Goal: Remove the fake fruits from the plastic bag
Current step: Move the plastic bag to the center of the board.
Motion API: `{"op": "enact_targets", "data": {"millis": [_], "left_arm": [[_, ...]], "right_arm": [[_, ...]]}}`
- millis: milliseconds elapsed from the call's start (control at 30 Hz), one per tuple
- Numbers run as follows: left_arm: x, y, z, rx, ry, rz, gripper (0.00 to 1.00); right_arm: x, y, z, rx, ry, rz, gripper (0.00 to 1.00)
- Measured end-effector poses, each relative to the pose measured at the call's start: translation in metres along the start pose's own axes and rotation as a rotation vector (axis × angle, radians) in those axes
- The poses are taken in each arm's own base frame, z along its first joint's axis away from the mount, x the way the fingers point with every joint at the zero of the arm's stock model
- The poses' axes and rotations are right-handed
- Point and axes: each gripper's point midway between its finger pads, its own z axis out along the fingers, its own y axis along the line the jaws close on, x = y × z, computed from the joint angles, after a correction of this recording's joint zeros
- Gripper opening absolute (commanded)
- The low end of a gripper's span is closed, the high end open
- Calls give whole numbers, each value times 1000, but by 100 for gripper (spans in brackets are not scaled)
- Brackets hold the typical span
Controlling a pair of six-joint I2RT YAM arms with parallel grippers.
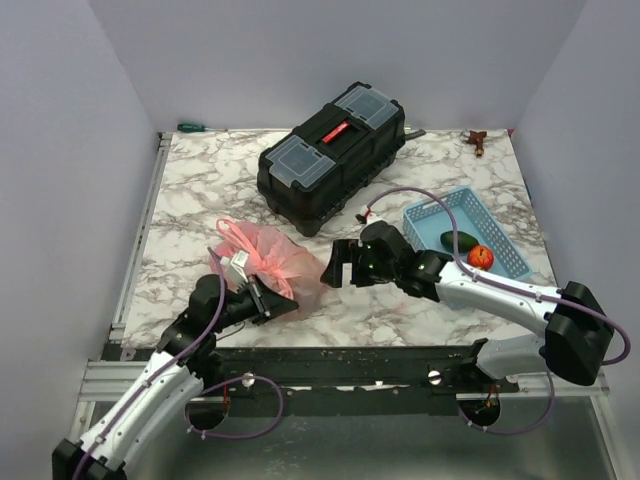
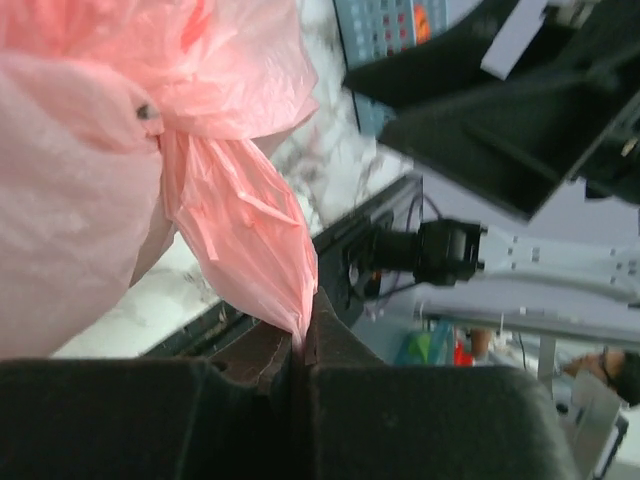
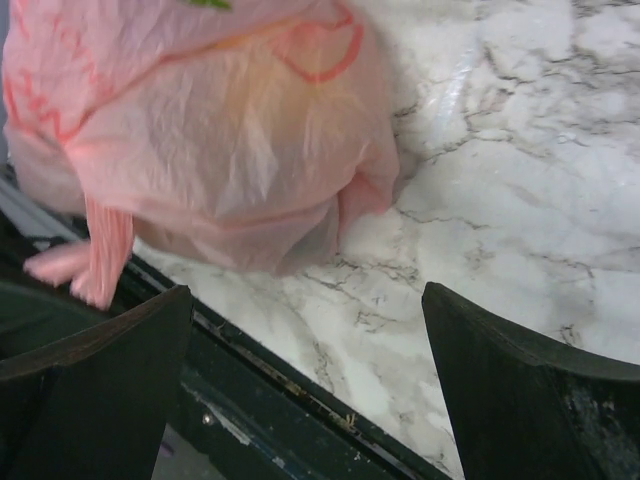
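1. White marble-patterned desk [image 1: 190,190], walled in pale grey on three sides, carries a black plastic toolbox [image 1: 330,150].
2. Crinkly translucent pink plastic bag [image 1: 272,250] lies near the toolbox, on its side toward the arms.
3. Left jaws: clenched on a bag fold.
4. Right jaws: released, beside the bag.
5. Bag contents: indistinct; a yellowish tint shows through.

The left arm reaches up from the near side of the plastic bag [image 1: 268,250]; the left gripper [image 2: 303,350] sits at the bag's near edge, its fingers pressed tight on a pinch of pink plastic; the right arm lies low, coming in from the bag's right; the right gripper [image 3: 308,300] is just beside the bag, its fingers wide apart
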Motion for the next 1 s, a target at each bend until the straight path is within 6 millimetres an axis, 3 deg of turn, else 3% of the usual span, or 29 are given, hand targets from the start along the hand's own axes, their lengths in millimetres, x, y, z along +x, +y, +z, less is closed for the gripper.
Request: {"op": "enact_targets", "data": {"millis": [233, 367, 433, 467, 533, 600, 700, 1000], "left_arm": [[68, 5, 22, -127, 256, 19, 0], [84, -27, 41, -154, 334, 96, 0], [79, -48, 50, -128, 319, 130, 12], [77, -56, 54, -113, 310, 144, 22], [72, -66, 57, -93, 289, 174, 58], [68, -67, 58, -93, 268, 187, 78], [66, -65, 48, -62, 222, 233, 88], [27, -73, -7, -86, 57, 402, 99]], "right_arm": [[-9, -28, 2, 129, -99, 66, 100], [-2, -43, -6, 165, -118, 56, 100], [1, -47, -12, 160, -123, 37, 100], [3, -48, -16, 156, -127, 28, 100], [4, -48, -23, 141, -136, 11, 99], [4, -44, -28, 106, -143, -12, 99], [8, -39, -32, 50, -140, -60, 99], [10, -15, -29, -76, -97, -185, 93]]}}
